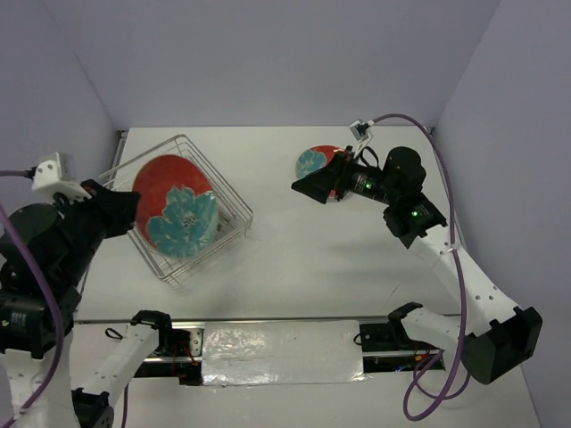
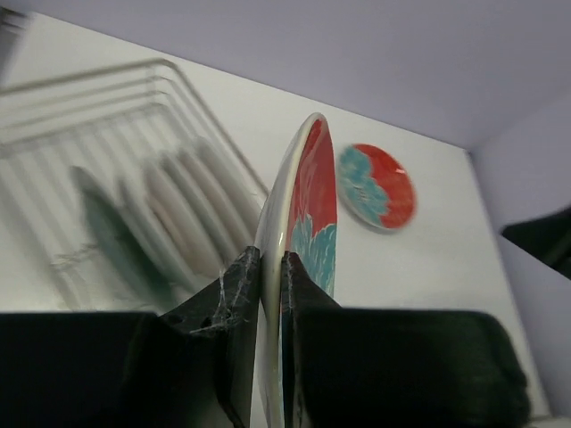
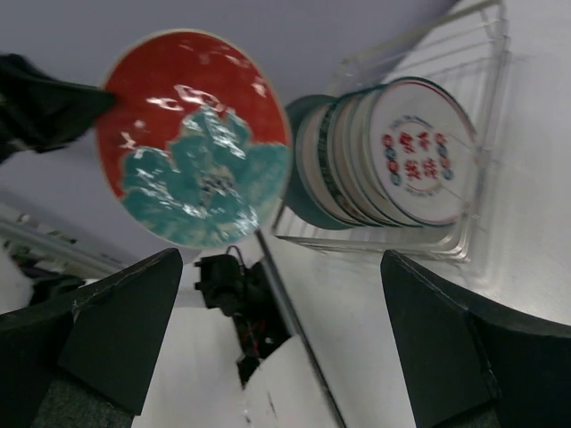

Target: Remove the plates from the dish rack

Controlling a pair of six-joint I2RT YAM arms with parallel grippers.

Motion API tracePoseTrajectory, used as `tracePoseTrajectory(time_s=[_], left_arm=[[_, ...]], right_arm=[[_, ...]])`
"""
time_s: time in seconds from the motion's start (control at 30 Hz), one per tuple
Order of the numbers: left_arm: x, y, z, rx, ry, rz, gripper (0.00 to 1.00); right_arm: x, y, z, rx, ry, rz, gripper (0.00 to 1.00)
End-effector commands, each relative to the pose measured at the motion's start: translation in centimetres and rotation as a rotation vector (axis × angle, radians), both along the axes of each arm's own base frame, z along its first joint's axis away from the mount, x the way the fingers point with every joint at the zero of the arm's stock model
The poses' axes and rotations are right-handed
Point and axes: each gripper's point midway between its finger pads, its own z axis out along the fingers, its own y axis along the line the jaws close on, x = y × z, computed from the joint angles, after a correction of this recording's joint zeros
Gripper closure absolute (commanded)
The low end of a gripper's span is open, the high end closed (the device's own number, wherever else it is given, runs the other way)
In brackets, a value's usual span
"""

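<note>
White table [image 1: 357, 267]: left gripper [image 2: 270, 259] pinches one floral plate [image 1: 176, 207] by its rim beside the single rack [image 1: 234, 201]; right gripper [image 1: 314, 189] gapes wide, holding nothing, beside a second floral plate [image 1: 314, 160] near the far edge.

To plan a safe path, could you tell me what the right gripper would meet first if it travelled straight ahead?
Probably the floral plate held by the left gripper. The dish rack stands below that line, and depth is unclear.

Glossy glazed plate [image 1: 176, 207], shiny metal-wire dish rack [image 1: 219, 176], matt white table [image 1: 294, 259].
</note>
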Motion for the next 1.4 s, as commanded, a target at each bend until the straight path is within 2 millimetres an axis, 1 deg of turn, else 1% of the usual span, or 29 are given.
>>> tracePoseTrajectory(time_s=[0.0,0.03,0.07,0.1,0.13,0.17,0.2,0.23,0.3,0.33,0.43,0.67,0.77,0.83,0.87,0.9,0.97,1.0,1.03,1.07,1.1,1.13,1.17,1.2,1.23,1.27,1.3,1.33,1.37], left_arm=[[-0.8,-6.2,11.1,-0.243,-0.473,-0.334,1.00],[0.2,-7.0,9.6,-0.272,-0.447,-0.369,1.00],[-0.5,-8.0,10.7,-0.284,-0.515,-0.443,1.00],[-1.0,-8.4,10.8,-0.305,-0.537,-0.477,1.00],[-0.2,-8.9,9.6,-0.350,-0.505,-0.494,1.00],[-0.3,-9.3,9.3,-0.361,-0.506,-0.522,1.00],[-0.6,-9.4,9.9,-0.383,-0.535,-0.538,1.00],[0.0,-9.6,9.0,-0.395,-0.517,-0.543,1.00],[-0.5,-9.9,9.5,-0.414,-0.558,-0.571,1.00],[-0.1,-10.0,8.7,-0.423,-0.547,-0.576,1.00],[-0.2,-10.1,8.3,-0.446,-0.572,-0.588,1.00],[0.3,-10.5,7.4,-0.476,-0.569,-0.618,1.00],[0.7,-10.5,6.8,-0.498,-0.567,-0.614,1.00],[1.2,-10.4,6.3,-0.505,-0.557,-0.601,1.00],[1.4,-10.3,6.2,-0.500,-0.560,-0.592,1.00],[1.8,-10.2,5.9,-0.498,-0.549,-0.579,1.00],[3.1,-9.7,5.4,-0.470,-0.530,-0.524,1.00],[4.0,-9.4,4.2,-0.462,-0.476,-0.489,0.94],[4.4,-9.2,4.2,-0.441,-0.463,-0.465,0.75],[6.0,-8.6,3.3,-0.398,-0.430,-0.411,0.61],[6.6,-8.2,2.2,-0.382,-0.353,-0.371,0.38],[7.3,-7.8,1.6,-0.360,-0.317,-0.341,0.06],[8.6,-7.6,0.3,-0.309,-0.262,-0.321,0.00],[8.9,-7.0,-0.2,-0.288,-0.207,-0.275,0.01],[9.2,-6.6,-0.8,-0.265,-0.177,-0.255,0.01],[9.8,-6.2,-1.1,-0.227,-0.154,-0.230,0.01],[9.9,-5.9,-1.7,-0.214,-0.129,-0.216,0.01],[9.8,-5.6,-2.6,-0.189,-0.094,-0.201,0.01],[9.6,-5.4,-2.8,-0.176,-0.089,-0.194,0.00]], right_arm=[[-3.2,1.9,6.2,0.155,-0.133,0.173,0.00],[-2.5,2.2,5.8,0.142,-0.113,0.150,0.00],[-2.2,2.4,5.7,0.128,-0.121,0.141,0.00],[-2.2,2.8,6.0,0.124,-0.124,0.141,0.00],[-1.6,3.2,5.1,0.103,-0.096,0.134,0.01],[-1.2,3.3,4.8,0.091,-0.100,0.127,0.01],[-1.1,3.5,4.4,0.084,-0.096,0.131,0.01],[-1.1,3.9,3.9,0.073,-0.089,0.140,0.01],[-1.1,4.2,3.1,0.053,-0.112,0.152,0.01],[-1.0,4.4,2.6,0.036,-0.128,0.150,0.01],[-0.3,4.5,1.0,0.000,-0.117,0.122,0.02],[0.5,4.5,-0.6,-0.029,-0.117,0.101,0.05],[-0.5,5.2,-0.7,0.007,-0.107,0.181,0.30],[-1.2,5.5,-0.2,0.045,-0.118,0.232,0.43],[-1.5,5.6,-0.4,0.054,-0.109,0.246,0.59],[-1.7,5.6,0.2,0.078,-0.137,0.256,0.69],[-2.2,5.6,0.6,0.107,-0.122,0.271,1.00],[-2.1,5.5,0.7,0.114,-0.121,0.267,1.00],[-1.9,5.4,0.8,0.116,-0.108,0.254,1.00],[-1.3,5.2,1.0,0.118,-0.099,0.217,1.00],[-0.5,4.9,0.5,0.104,-0.056,0.180,1.00],[0.7,4.0,0.2,0.104,-0.019,0.124,1.00],[2.2,3.2,0.0,0.105,0.017,0.053,1.00],[3.0,2.4,-0.6,0.111,0.084,0.007,1.00],[4.9,0.4,-1.1,0.118,0.117,-0.078,1.00],[6.4,-1.1,-2.1,0.122,0.165,-0.157,1.00],[7.3,-2.4,-2.3,0.146,0.200,-0.207,1.00],[9.1,-5.2,-3.4,0.158,0.227,-0.295,1.00],[10.0,-6.7,-3.8,0.170,0.244,-0.339,1.00]])
